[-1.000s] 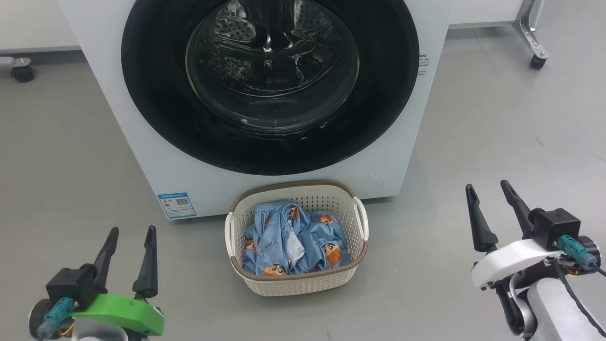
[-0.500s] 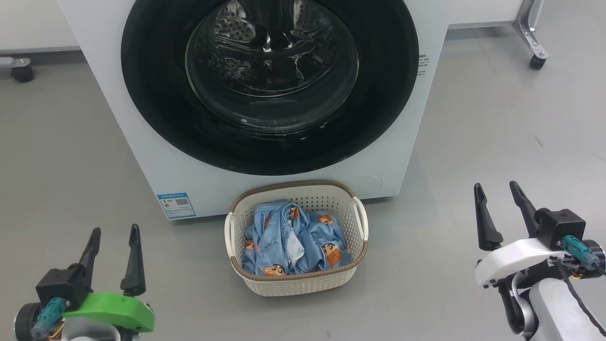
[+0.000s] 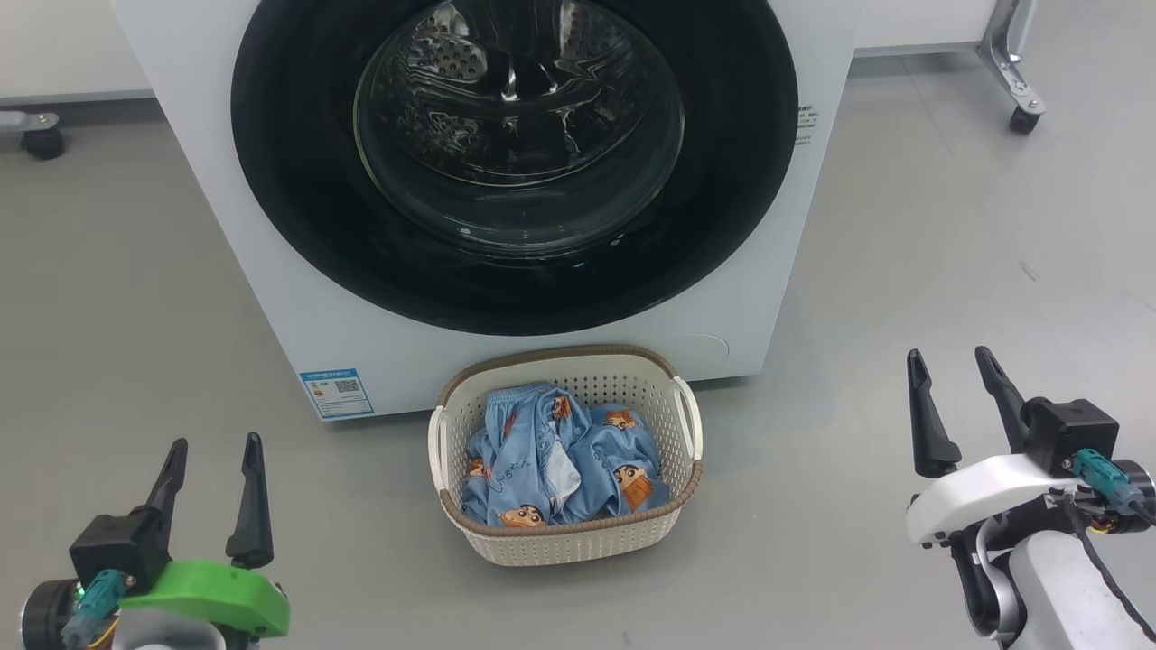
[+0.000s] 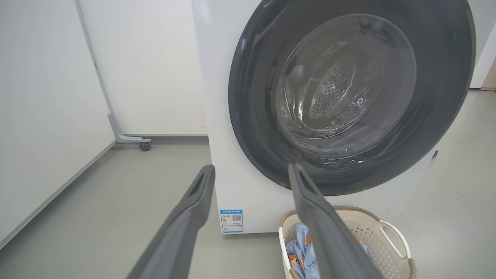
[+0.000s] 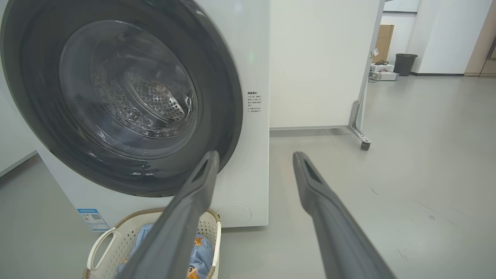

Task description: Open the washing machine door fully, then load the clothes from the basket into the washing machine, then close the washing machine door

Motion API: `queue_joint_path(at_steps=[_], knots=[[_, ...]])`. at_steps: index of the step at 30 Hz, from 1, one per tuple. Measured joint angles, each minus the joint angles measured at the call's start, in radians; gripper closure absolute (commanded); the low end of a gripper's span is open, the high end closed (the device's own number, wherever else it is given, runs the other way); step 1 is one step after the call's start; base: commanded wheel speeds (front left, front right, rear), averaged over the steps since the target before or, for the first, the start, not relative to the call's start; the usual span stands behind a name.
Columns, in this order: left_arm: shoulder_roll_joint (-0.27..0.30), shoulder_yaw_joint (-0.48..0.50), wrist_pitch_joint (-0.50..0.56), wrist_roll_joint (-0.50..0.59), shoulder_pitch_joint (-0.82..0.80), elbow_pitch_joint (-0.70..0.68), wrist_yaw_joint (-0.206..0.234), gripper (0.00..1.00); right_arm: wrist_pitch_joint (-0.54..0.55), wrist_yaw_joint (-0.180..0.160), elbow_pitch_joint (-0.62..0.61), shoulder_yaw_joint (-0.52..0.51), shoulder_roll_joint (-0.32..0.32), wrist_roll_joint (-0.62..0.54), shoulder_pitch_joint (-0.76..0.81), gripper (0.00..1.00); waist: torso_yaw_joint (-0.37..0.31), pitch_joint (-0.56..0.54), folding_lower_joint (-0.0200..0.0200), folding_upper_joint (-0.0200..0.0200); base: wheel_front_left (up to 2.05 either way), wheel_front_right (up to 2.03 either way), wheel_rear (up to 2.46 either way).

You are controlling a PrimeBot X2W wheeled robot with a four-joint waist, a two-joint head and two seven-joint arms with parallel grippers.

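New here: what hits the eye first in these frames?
The big round door, glossy black rim around bulging clear glass, shut on the white front-loading washing machine, dominates the top centre. Just before it on the grey floor, a small cream perforated plastic basket with brown rim holds crumpled light blue cartoon-print clothes. The left gripper and right gripper stand open and empty at the lower corners.

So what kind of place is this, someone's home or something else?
Probably a lab or test space, not a home: the washing machine stands on a bare grey floor between white partitions on castors, with a bin and cardboard box beyond.
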Motion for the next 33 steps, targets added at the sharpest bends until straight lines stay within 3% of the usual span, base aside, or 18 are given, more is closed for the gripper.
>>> queue_joint_path(at_steps=[18,33], knots=[[-0.017,0.013,0.000,0.018,0.000,0.007,-0.002,0.00,0.000,0.000,0.000,-0.003,0.002,0.001,0.000,0.00,-0.001,-0.002,0.0000,0.0000,0.08,0.08,-0.15],[-0.023,0.038,0.000,0.019,-0.004,0.007,-0.019,0.00,0.000,0.000,-0.007,-0.007,0.005,0.001,-0.001,0.00,-0.005,0.017,0.0000,0.0000,0.46,0.46,-0.92]])
